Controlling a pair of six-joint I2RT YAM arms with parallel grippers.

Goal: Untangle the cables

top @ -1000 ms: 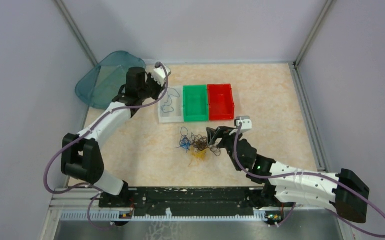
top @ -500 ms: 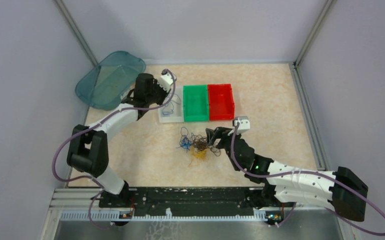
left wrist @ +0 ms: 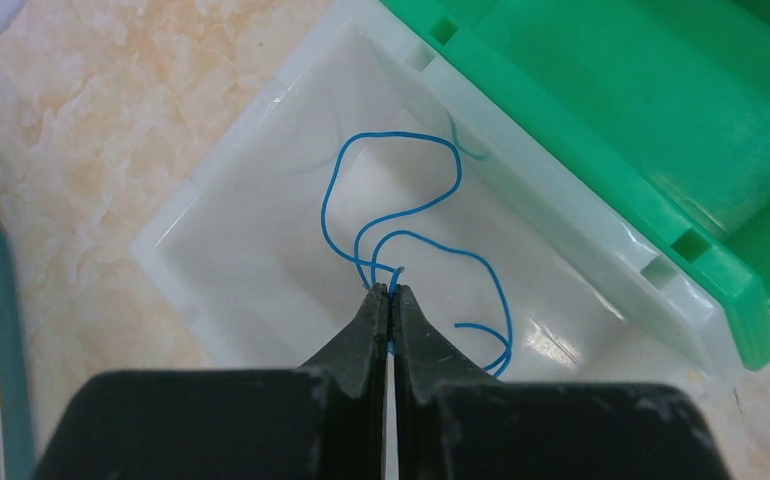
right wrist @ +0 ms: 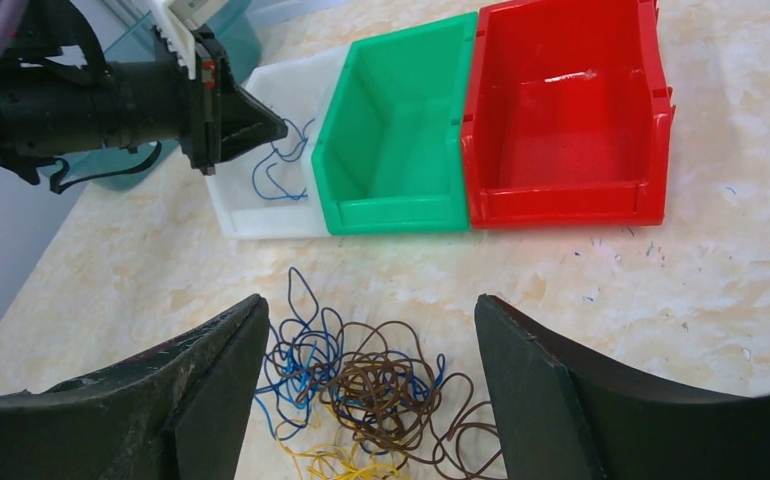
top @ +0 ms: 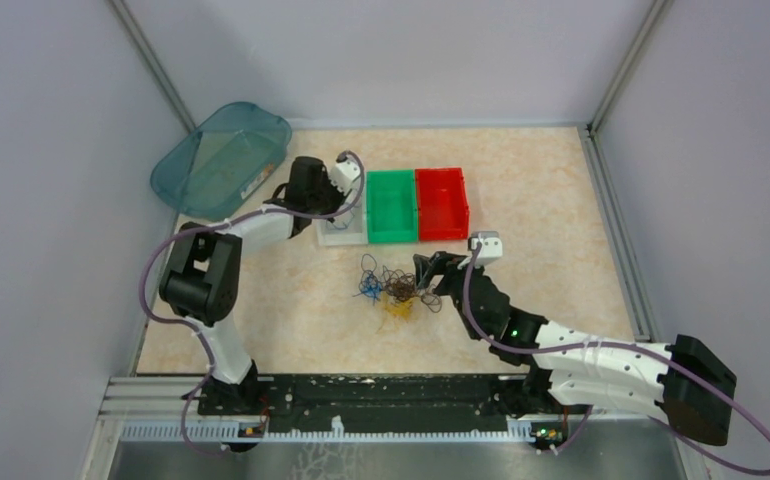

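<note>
A tangle of thin blue, brown and yellow cables (top: 389, 288) lies on the table in front of the bins; it also shows in the right wrist view (right wrist: 381, 385). My right gripper (top: 422, 275) is open, well above the table near the tangle's right side, fingers (right wrist: 211, 370) apart. My left gripper (top: 344, 200) is shut on a single blue cable (left wrist: 401, 225) and holds it inside the white bin (left wrist: 261, 200); its jaws are pressed together with the strand between the tips (left wrist: 391, 295). The blue cable also shows in the right wrist view (right wrist: 279, 170).
A green bin (top: 391, 205) and a red bin (top: 441, 202) stand right of the white bin (top: 341, 235). A teal tray (top: 223, 158) sits at the back left corner. Enclosure walls border the table.
My left arm has moved down over the white bin, holding the blue cable. The right arm has barely moved.
</note>
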